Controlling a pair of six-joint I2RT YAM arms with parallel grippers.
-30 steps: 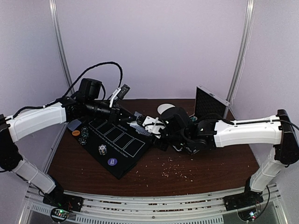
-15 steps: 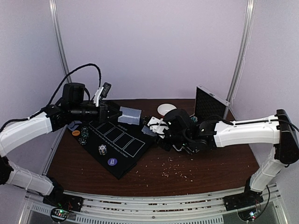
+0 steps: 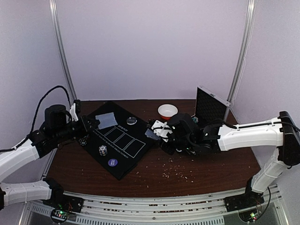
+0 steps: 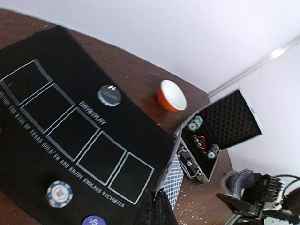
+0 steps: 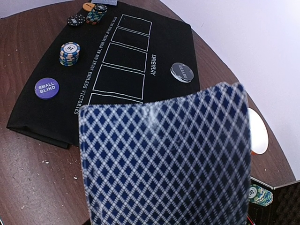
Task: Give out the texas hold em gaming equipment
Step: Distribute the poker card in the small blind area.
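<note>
The right gripper (image 3: 155, 132) is pinched almost shut on a thin deck (image 5: 164, 159) of blue-diamond-backed cards, held just past the 3 o'clock side of the mat (image 5: 173, 37). In the wrist view the deck stands broadside and fills most of the frame. The left gripper (image 4: 157, 212) waits well apart at the mat's 9 o'clock, its fingers pressed together on a single card. That card (image 3: 107, 120) is held face down near the mat's 11 o'clock corner. A stack of chips (image 3: 102, 150) stands toward 7 o'clock, with the purple disc (image 5: 46, 87) just beyond it at 6 o'clock and a grey disc (image 3: 131, 120) near 1 o'clock. The cards are probably light, thin, springy and slick against each other, so a loose pinch would let the deck fan or shed cards, and a hard one would bow it. A single card is best taken by a short edge while it stands proud of the pack, because once flat on the mat it offers no lip. The chips look stiff and denser, so grip them low across the sides.
</note>
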